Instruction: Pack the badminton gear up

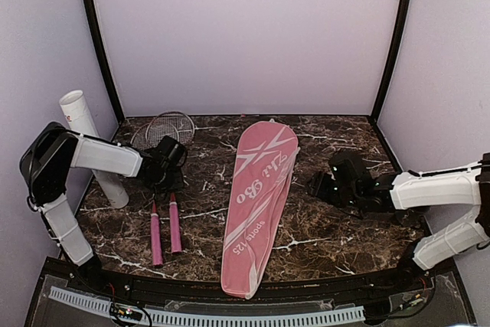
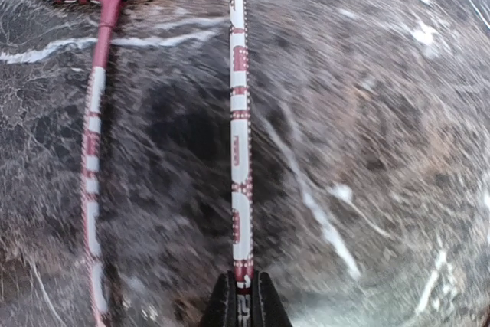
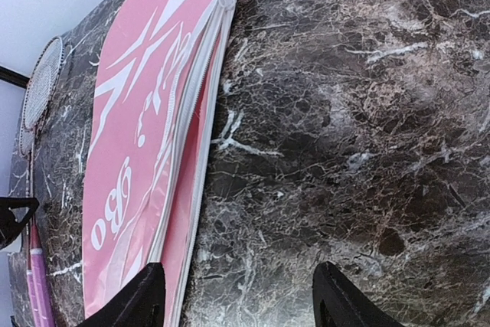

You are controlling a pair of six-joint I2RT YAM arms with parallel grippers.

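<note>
Two rackets (image 1: 156, 237) by white tube (image 1: 90, 139); left pincer (image 2: 243, 292) seemingly on one.

The top camera overlooks the whole table (image 1: 321, 220); 2 wrist cameras sit close, sharing the rackets (image 2: 240, 151).

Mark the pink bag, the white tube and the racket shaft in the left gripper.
pink bag (image 1: 256, 189): top view, middle of its face.
white tube (image 1: 83, 124): top view, upper wall.
racket shaft (image 2: 240, 135): left wrist view, mid-shaft.
</note>
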